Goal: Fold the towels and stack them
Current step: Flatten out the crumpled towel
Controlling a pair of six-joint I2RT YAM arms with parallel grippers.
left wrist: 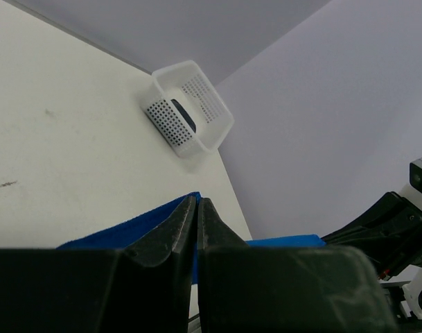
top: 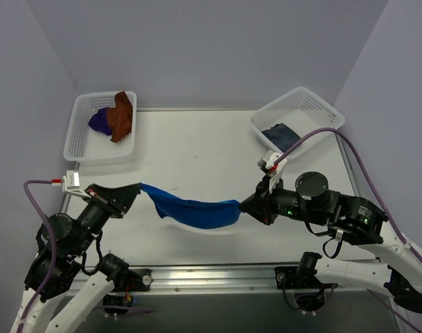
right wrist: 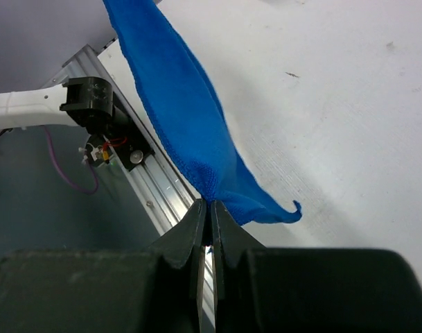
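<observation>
1. Pale lilac walls box in a white tabletop. The top view shows the upper-left basket and the upper-right basket, both white mesh.
2. Across the lower centre of that view, the bright blue towel is strung between the two arms and sags in the middle. Whether its lowest part touches the tabletop cannot be told.
3. The left gripper is pinched tight on the cloth's left end. The right gripper is clamped on a corner at the other end. Each wrist view shows the jaws closed on blue fabric.
4. The rust-brown towel and the dark purple towel lie crumpled in the upper-left basket. The grey towel lies in the upper-right basket; whether it is folded cannot be told.
5. Judged from this, the task is early. The blue cloth is only being stretched out, no stack stands on the tabletop, and the two crumpled cloths have yet to be folded.
</observation>
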